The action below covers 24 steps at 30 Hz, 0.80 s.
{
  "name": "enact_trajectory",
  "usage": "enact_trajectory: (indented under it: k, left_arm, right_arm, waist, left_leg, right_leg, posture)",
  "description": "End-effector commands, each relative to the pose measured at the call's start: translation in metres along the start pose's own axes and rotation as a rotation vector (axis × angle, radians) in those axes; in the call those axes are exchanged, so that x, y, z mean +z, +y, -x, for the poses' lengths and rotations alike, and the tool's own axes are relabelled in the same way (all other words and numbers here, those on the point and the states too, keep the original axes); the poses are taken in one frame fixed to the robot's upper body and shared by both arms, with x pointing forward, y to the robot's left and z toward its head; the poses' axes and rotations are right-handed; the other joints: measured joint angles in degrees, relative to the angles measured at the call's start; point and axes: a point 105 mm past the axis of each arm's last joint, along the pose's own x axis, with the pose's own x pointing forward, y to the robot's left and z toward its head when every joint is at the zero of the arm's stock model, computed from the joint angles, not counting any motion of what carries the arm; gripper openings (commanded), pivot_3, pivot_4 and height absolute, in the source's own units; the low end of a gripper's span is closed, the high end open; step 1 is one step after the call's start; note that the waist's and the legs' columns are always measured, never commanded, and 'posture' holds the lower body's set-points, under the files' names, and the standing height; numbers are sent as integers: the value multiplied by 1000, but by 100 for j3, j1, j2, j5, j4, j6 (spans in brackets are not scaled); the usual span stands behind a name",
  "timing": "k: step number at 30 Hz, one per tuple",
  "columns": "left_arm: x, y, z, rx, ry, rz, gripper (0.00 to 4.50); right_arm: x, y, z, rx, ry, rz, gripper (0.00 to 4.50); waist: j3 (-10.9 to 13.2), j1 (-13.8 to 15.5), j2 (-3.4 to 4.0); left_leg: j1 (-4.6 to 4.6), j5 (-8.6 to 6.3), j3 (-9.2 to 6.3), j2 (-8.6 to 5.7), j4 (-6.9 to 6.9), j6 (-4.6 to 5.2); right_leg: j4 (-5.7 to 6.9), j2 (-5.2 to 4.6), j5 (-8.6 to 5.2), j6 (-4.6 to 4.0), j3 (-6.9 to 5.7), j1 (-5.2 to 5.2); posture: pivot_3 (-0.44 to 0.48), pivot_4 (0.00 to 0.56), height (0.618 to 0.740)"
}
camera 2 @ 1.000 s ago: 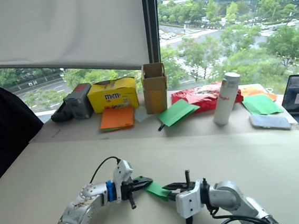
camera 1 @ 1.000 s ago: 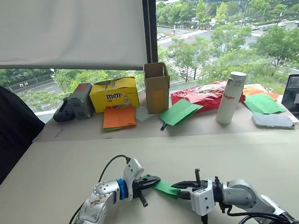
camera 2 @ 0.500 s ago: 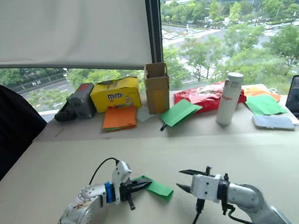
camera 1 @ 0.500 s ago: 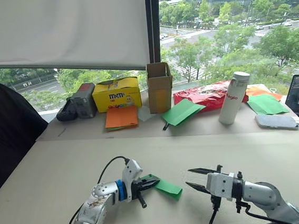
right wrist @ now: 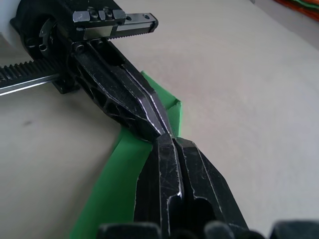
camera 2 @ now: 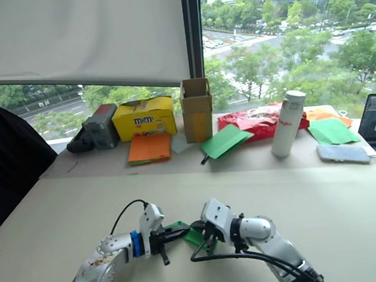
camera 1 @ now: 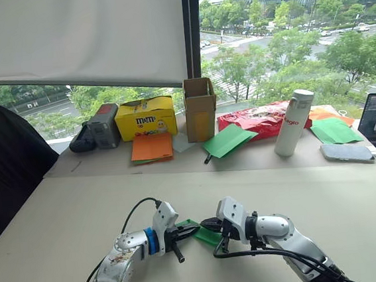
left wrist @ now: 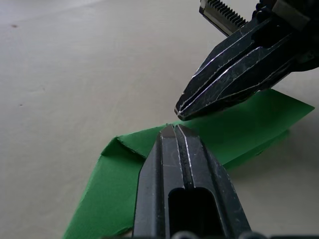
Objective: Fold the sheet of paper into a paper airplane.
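The left claw (left wrist: 174, 130) and the right claw (right wrist: 169, 142) are meeting tip to tip, each with its fingers pressed together, over the folded sheet of paper (left wrist: 239, 124) lying on the tabletop (camera 1: 62, 213). A mid-fold crease seems to be getting pressed. Next, one claw should be holding the layers while the other is turning over a new flap.
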Motion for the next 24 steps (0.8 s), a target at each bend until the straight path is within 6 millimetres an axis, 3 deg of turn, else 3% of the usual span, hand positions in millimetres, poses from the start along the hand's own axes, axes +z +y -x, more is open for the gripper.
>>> enact_trajectory:
  k: [1,4,8,20,24]
  left_arm:
    - [-29,-1,6,21,98,71,0]
    - [-29,-2,6,14,105,71,0]
    - [-29,-2,5,12,104,71,0]
    - [-30,-2,1,-5,108,72,0]
    - [-29,-1,0,-8,107,70,0]
  right_arm:
    - [-14,7,0,24,39,-50,18]
    - [-33,14,4,26,95,-122,18]
    - [-41,16,14,10,106,-155,18]
    - [-76,27,74,-47,211,-197,18]
    - [-80,28,89,-71,209,-215,18]
  waist:
    - [-1,-3,2]
    - [-6,-5,5]
    - [-11,7,7]
    - [-26,92,2]
    - [-29,120,0]
  left_leg:
    - [0,0,0,0,-1,0]
    - [2,0,0,1,-1,0]
    - [3,-1,0,-1,-2,1]
    - [1,-6,1,-7,-3,2]
    - [1,-7,3,-7,-5,2]
  right_leg:
    - [0,0,0,0,0,0]
    - [0,1,-1,1,0,1]
    - [-3,1,-1,3,-1,4]
    - [-21,2,-5,9,-3,13]
    - [-26,2,-15,26,-1,15]
  posture:
    - [0,150,656]
    - [0,150,656]
    - [0,150,656]
    - [0,150,656]
    - [0,150,656]
